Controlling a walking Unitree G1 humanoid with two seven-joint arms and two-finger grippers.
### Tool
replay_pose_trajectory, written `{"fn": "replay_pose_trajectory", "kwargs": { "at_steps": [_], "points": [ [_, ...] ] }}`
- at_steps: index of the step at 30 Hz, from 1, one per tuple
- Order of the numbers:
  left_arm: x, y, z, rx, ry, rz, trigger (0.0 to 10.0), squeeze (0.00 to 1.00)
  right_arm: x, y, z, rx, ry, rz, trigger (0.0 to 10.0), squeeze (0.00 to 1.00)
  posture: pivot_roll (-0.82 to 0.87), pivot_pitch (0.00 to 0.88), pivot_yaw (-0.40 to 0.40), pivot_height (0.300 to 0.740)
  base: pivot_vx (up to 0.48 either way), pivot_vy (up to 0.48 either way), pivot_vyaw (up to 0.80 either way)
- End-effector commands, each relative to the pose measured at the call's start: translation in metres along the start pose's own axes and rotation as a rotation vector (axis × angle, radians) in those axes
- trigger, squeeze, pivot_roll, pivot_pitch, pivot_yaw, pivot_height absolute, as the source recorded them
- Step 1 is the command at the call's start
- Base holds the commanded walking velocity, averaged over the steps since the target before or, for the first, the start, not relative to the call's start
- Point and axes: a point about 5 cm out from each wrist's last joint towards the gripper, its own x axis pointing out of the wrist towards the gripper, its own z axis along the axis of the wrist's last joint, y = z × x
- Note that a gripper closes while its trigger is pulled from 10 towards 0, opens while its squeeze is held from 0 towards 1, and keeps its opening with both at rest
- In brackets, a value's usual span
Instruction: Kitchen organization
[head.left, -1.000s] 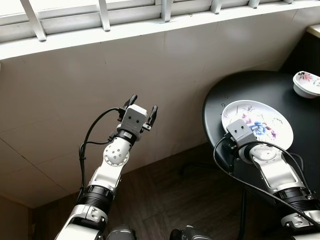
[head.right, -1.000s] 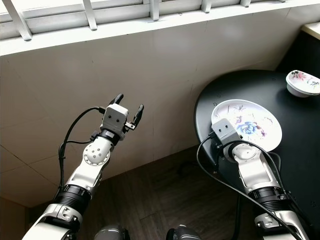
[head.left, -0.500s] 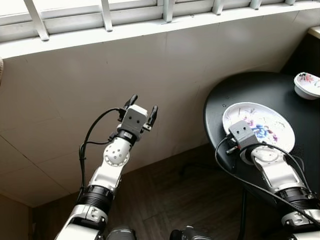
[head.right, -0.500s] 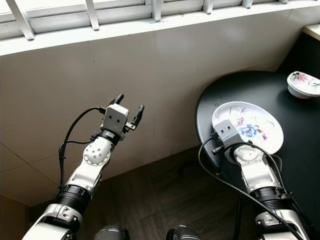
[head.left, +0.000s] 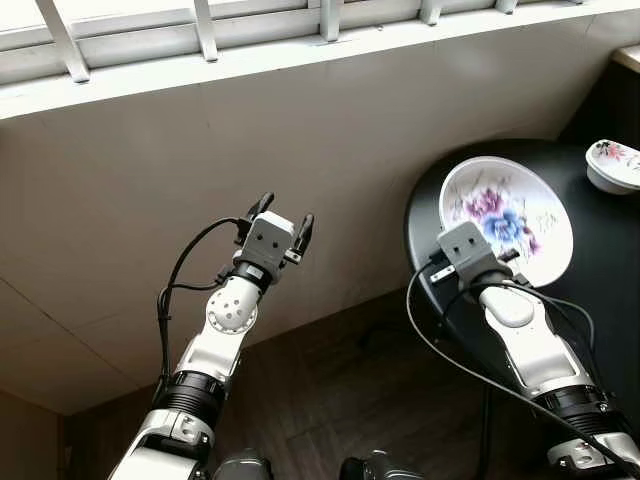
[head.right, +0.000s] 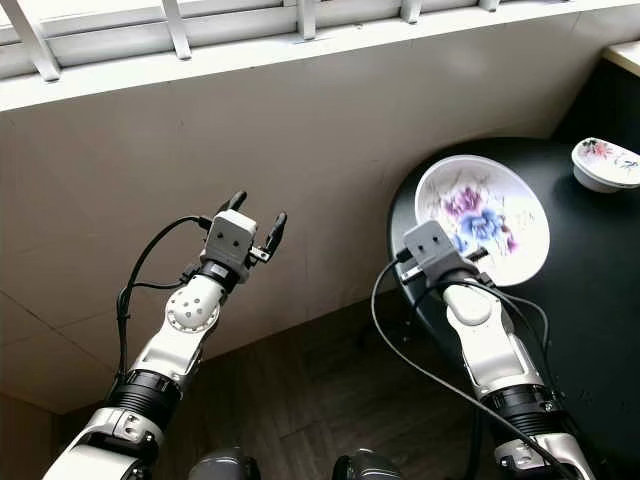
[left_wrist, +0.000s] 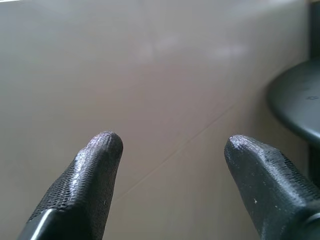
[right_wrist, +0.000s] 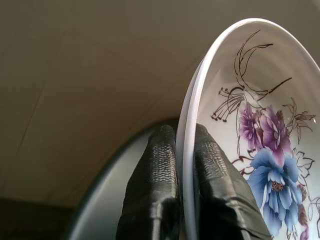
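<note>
A white plate with blue and purple flowers (head.left: 505, 212) is tilted up off the round black table (head.left: 590, 290), its face turned toward me. My right gripper (right_wrist: 184, 165) is shut on the plate's near rim (right_wrist: 190, 125), one finger on each side. My left gripper (head.left: 281, 214) is raised in the air before the tiled wall, well left of the table, open with nothing between its fingers (left_wrist: 95, 165). A small white floral bowl (head.left: 613, 165) sits at the table's far right.
A pale tiled wall (head.left: 200, 130) under a white window sill (head.left: 300, 50) runs across the back. Dark wood floor (head.left: 340, 400) lies below, between my arms. A dark cabinet edge (head.left: 610, 100) stands behind the table.
My right gripper has lifted the plate's near rim, tipping the plate from flat on the table up to a steep tilt. The left arm has stayed put.
</note>
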Motion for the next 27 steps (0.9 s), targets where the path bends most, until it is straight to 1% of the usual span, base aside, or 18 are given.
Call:
{"fn": "replay_pose_trajectory", "kwargs": {
  "at_steps": [1,4,6,14,17,20,24,27],
  "points": [
    [-0.002,0.0,-0.004,-0.004,0.019,-0.002,10.0,0.0,-0.005,0.003,0.027,-0.068,-0.172,-0.047,0.0,0.0,0.06,0.0,-0.052,0.74,0.0,0.0,0.8],
    [-0.003,0.002,-0.006,-0.015,0.03,0.007,10.0,0.0,-0.011,0.013,0.026,-0.086,-0.19,-0.036,0.0,0.0,0.06,0.0,-0.052,0.74,0.0,0.0,0.8],
    [-0.003,0.002,-0.006,-0.015,0.03,0.007,10.0,0.0,-0.012,0.014,0.025,-0.088,-0.191,-0.035,0.0,0.0,0.06,0.0,-0.052,0.74,0.0,0.0,0.8],
    [-0.003,0.003,-0.007,-0.016,0.041,0.012,10.0,0.0,-0.021,0.03,0.018,-0.089,-0.211,0.004,0.0,0.0,0.06,0.0,-0.053,0.74,0.0,0.0,0.8],
    [-0.003,0.003,-0.007,-0.015,0.042,0.012,10.0,0.0,-0.022,0.032,0.017,-0.09,-0.211,0.012,0.0,0.0,0.06,0.0,-0.053,0.74,0.0,0.0,0.8],
    [-0.004,0.003,-0.008,-0.015,0.048,0.013,10.0,0.0,-0.025,0.043,0.011,-0.081,-0.194,0.055,0.0,0.0,0.06,0.0,-0.054,0.74,0.0,0.0,0.8],
    [-0.004,0.003,-0.009,-0.021,0.054,0.012,10.0,0.0,-0.026,0.047,0.01,-0.072,-0.188,0.066,0.0,0.0,0.06,0.0,-0.055,0.74,0.0,0.0,0.8],
    [-0.004,0.003,-0.009,-0.024,0.057,0.007,10.0,0.0,-0.026,0.047,0.008,-0.058,-0.175,0.061,0.0,0.0,0.06,0.0,-0.055,0.74,0.0,0.094,0.8]
  ]
}}
